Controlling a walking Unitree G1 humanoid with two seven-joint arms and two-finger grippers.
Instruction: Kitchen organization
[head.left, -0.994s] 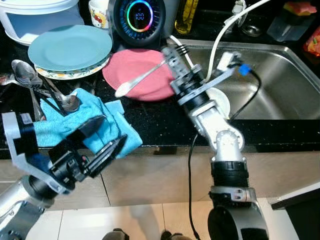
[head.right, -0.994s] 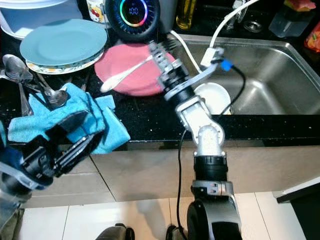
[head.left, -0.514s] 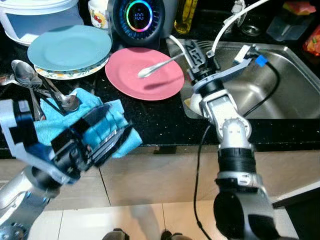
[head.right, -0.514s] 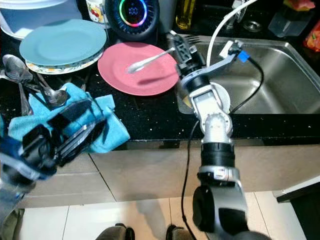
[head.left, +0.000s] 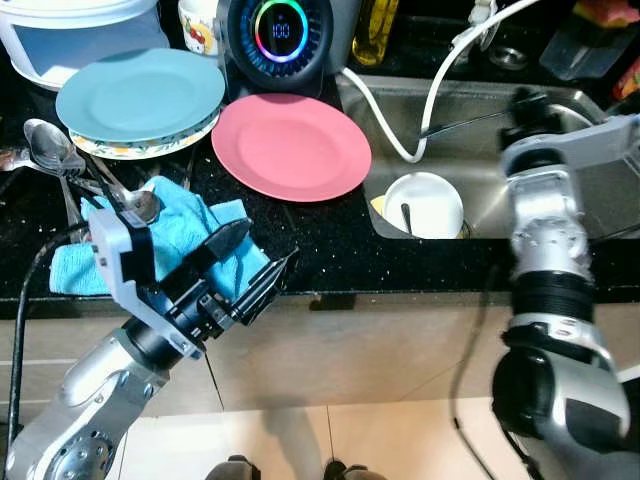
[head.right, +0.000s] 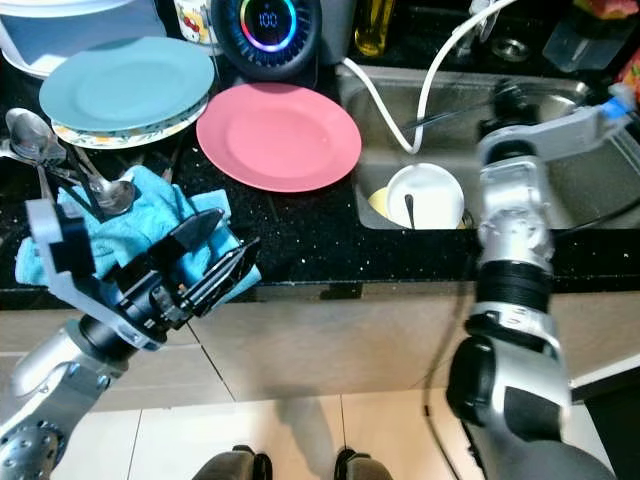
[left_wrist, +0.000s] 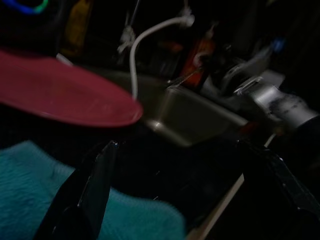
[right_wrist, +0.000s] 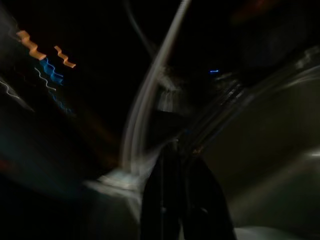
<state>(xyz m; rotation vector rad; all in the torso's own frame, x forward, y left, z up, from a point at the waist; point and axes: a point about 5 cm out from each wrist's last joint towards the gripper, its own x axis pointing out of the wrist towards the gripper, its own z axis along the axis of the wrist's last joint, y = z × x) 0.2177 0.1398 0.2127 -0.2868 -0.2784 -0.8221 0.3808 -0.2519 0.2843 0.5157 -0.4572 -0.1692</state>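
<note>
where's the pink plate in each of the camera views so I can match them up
Left eye view: pink plate on the black counter, upper middle, beside the sink's left edge.
Right eye view: same plate, upper middle, slightly further left.
Left wrist view: dark red disc across the upper left, above the blue cloth.
Right wrist view: too dark and blurred to make it out.
Shared landmark: white hose curving into the sink.

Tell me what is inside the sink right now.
Inside the sink sits a white bowl with a utensil handle standing in it, and something yellow peeks out beside it. A white hose hangs in. The right arm covers part of the basin.
</note>
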